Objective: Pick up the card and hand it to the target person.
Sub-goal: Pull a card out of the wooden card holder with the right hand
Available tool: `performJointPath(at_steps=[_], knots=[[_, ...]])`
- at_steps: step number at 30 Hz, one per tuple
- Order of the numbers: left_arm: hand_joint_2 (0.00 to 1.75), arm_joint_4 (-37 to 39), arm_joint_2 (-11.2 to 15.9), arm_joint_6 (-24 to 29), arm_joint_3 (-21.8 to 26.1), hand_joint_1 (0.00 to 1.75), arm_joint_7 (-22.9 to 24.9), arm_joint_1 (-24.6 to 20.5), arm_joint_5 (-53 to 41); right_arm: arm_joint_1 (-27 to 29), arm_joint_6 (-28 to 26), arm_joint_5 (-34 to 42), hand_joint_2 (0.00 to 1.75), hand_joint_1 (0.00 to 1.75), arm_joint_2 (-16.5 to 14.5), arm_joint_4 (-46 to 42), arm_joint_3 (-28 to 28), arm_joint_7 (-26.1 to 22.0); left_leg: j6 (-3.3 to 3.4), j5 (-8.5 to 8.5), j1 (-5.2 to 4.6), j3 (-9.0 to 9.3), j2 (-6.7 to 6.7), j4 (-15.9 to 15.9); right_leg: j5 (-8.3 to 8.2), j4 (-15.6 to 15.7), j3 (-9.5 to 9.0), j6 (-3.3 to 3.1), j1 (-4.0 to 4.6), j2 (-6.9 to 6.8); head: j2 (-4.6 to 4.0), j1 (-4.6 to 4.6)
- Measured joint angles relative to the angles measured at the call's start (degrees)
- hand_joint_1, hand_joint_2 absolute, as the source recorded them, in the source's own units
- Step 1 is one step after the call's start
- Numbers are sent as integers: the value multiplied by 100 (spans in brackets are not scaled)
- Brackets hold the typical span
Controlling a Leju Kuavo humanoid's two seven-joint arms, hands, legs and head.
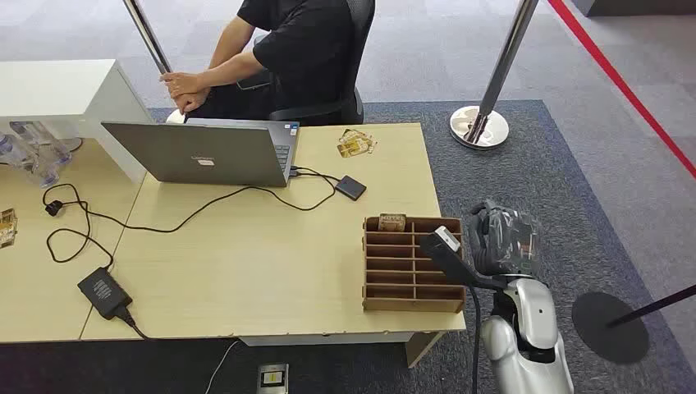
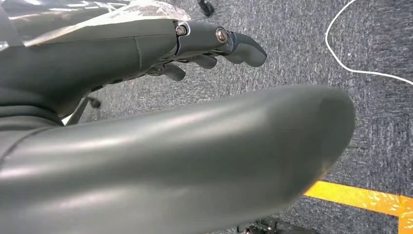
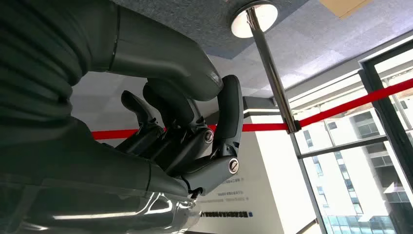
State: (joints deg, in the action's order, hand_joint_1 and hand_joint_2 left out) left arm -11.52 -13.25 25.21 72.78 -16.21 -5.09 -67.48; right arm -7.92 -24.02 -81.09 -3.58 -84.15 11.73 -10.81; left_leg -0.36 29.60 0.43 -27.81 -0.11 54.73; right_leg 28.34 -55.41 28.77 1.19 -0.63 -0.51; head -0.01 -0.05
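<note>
Right fingers (image 3: 229, 112): curled in against the thumb, with nothing visible between them; the right hand (image 1: 502, 240) is raised just off the table's edge, probably readying a narrow pinch for a thin edge.
Left fingers (image 2: 243, 48): nearly straight and clear of the thumb, holding nothing; the left hand (image 2: 146, 146) hangs over carpet, apparently left out of this job.
Nearest the right fingers: the wooden slotted box (image 1: 410, 305), just beside them on the table corner, its slots lying open to the top so that a card can be lifted out.
Card (image 1: 392, 219): a small tan piece in the box's end slot, on the side away from the right fingers and apart from them; not yet touched.
Beyond the box from the fingers: bare table (image 1: 246, 271), then some loose cards (image 1: 355, 144) near the far edge.
Farthest from the fingers: the person (image 1: 304, 49), seated behind a laptop (image 1: 201, 153), hands folded and not held out.
Judgement: the pick-up looks not yet begun; a reach across the box comes first, then a long one over the table.
</note>
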Motion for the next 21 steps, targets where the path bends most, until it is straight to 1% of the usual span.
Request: performJointPath(at_steps=[1,5,7,11,16,21], knots=[[0,0,0,0,-1,0,-1,0,-1,0,1,-6,175,141,7,0,9,10,0,0,0,0,0,0,0,0,0,0,0,0,0,0],[0,0,0,-11,-10,0,-6,0,-16,8,28,-81,175,111,49,-2,72,98,0,0,0,0,0,0,0,0,0,0,0,0,-1,0],[0,0,0,-21,-14,0,-8,0,-21,17,51,-122,175,106,72,-6,115,143,0,0,0,0,0,0,0,0,1,0,0,0,-1,1],[0,0,0,-54,-19,0,-32,-1,-34,24,80,-177,175,85,103,-25,188,187,0,0,0,0,0,0,0,0,1,0,0,0,-1,0],[0,0,0,-67,-22,0,-42,-1,-35,24,120,-235,175,85,135,-31,272,209,0,0,0,0,0,0,0,0,0,0,0,0,-1,0],[0,0,0,-69,-26,0,-41,-1,-36,21,193,-303,175,94,172,-30,370,211,0,0,0,-1,0,0,0,0,1,0,0,0,-1,0]])
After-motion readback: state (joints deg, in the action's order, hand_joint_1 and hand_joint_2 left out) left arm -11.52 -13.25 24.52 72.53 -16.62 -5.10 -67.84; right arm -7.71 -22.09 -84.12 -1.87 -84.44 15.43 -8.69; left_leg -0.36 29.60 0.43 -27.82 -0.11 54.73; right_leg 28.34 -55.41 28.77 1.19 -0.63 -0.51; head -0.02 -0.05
